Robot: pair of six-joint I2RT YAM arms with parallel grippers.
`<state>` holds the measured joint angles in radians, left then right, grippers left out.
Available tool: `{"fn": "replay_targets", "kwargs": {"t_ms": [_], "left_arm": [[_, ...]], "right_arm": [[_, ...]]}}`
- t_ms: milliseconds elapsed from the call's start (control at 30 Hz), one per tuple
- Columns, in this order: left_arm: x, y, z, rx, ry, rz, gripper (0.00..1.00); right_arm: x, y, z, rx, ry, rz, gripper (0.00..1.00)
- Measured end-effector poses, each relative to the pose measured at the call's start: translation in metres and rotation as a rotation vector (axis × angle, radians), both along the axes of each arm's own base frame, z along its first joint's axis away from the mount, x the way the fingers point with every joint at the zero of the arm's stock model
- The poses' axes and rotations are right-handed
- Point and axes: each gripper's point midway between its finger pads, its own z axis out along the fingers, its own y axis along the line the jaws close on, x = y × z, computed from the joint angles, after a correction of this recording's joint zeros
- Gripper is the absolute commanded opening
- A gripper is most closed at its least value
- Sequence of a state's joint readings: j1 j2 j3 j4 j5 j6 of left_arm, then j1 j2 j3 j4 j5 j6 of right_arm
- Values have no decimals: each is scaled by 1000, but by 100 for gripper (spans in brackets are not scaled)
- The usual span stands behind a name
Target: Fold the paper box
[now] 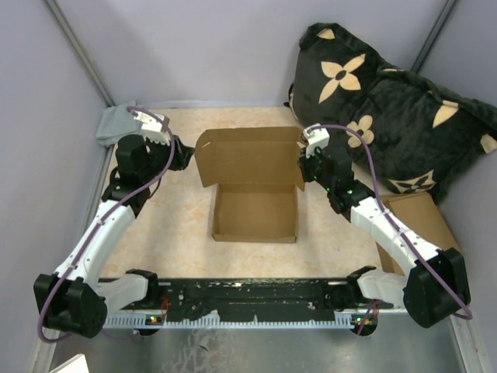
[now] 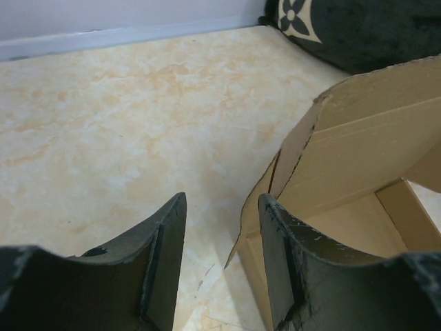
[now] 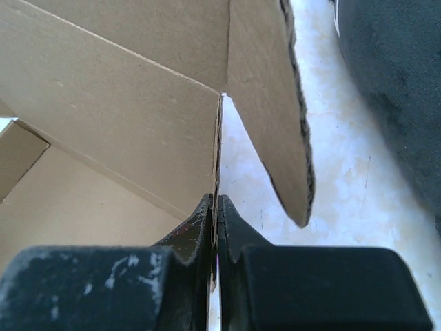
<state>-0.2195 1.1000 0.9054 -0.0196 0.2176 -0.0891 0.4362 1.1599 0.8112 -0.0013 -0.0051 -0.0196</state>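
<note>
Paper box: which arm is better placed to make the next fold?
Right, probably. The right gripper is shut on a thin cardboard panel at the right side of the paper box, so it can swing that panel. The left gripper is open beside the box's left side, gripping nothing.

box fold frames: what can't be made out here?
1. Top view: right fingers' grip on the box, hidden under the right arm.
2. Left wrist view: the box's right part, cut off by the frame edge.
3. Top view: the loose cardboard, partly covered by that arm.
4. Top view: grey cloth, partly behind the left arm.
</note>
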Motion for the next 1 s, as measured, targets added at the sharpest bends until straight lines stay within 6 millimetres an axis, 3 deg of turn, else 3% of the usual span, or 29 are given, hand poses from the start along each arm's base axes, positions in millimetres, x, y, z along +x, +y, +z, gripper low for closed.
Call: {"fn": "replay_targets", "kwargs": {"t_ms": [367, 600, 767, 900, 1000], "left_arm": [[-11, -17, 0, -24, 7, -112, 50], [-10, -20, -17, -21, 44, -125, 46], [-7, -26, -30, -35, 92, -145, 25], [-9, -34, -26, -65, 87, -177, 6], [-11, -41, -22, -82, 79, -201, 0]], "right_arm": [[-2, 2, 6, 13, -14, 14, 3], [-2, 2, 6, 13, -11, 14, 3], [-3, 3, 5, 16, -9, 20, 4], [-5, 4, 3, 20, 6, 26, 5], [-8, 6, -2, 36, 38, 30, 5]]}}
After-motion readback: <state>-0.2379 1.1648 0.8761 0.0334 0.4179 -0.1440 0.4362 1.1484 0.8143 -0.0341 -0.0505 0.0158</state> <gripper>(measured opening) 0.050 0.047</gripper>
